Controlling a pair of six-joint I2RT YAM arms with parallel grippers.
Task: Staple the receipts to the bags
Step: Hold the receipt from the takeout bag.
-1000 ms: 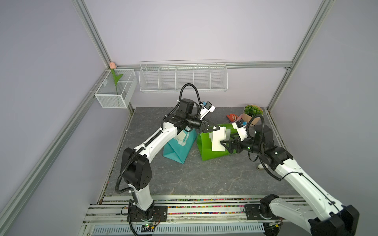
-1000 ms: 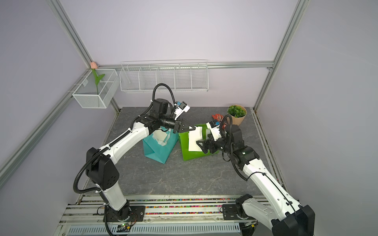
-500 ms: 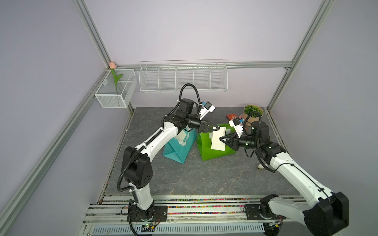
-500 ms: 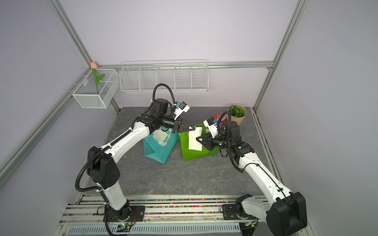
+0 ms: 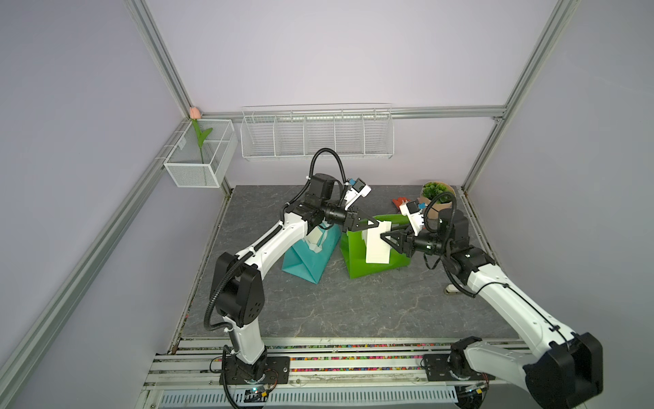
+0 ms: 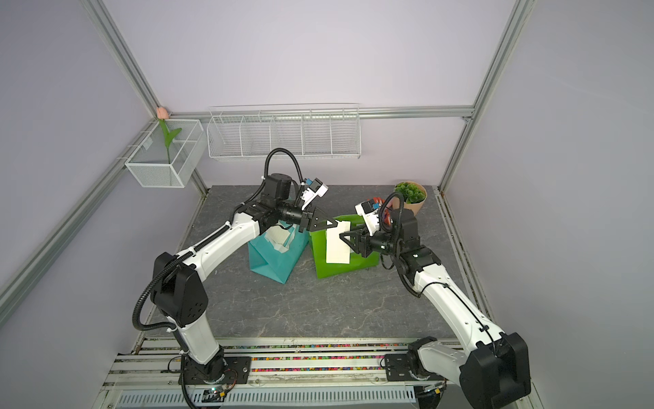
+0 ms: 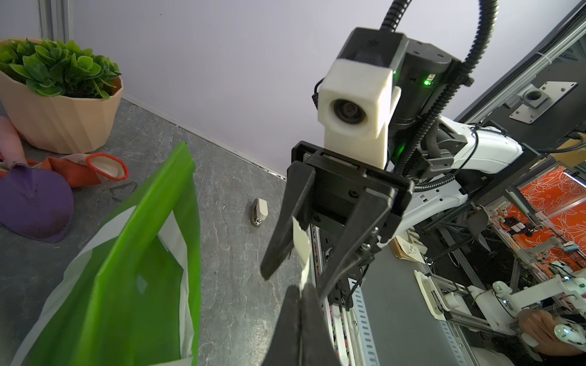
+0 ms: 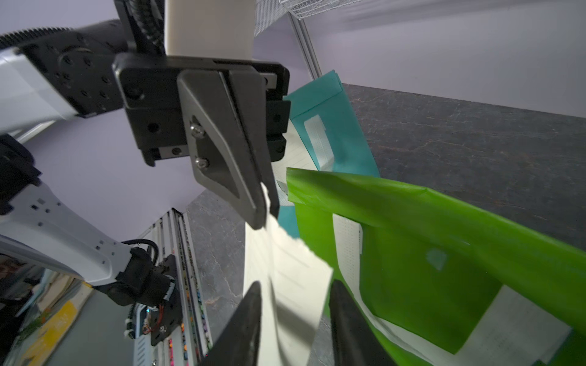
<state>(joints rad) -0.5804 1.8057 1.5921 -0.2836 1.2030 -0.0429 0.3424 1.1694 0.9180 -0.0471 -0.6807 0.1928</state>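
The left arm rises from the front rail and reaches back and to the right, its forearm passing over the teal bag (image 5: 307,263) and hiding part of the bag's mouth. Pale material shows at that mouth in both top views, but I cannot tell whether it is handle or paper. The left gripper (image 5: 376,223) points right, about level, and its jaws are pressed together on the top corner of a receipt (image 5: 377,248). The right wrist view shows that pinch plainly (image 8: 264,206).

The receipt hangs down in front of the green bag (image 5: 354,258), covering part of the side that faces the front rail. The bag stands on the table just beside the teal one. Its far side is behind the right gripper (image 5: 383,236).

That gripper points left, facing the other one tip to tip. Its jaws are spread, one on each side of the receipt's edge. In the left wrist view the paper lies against one finger (image 7: 279,240) and clear of the other.

The right arm comes from the front right corner, elbow low, and hides most of a small stapler (image 5: 451,290) on the table. Its cable crosses the pot (image 5: 446,206) at the back.
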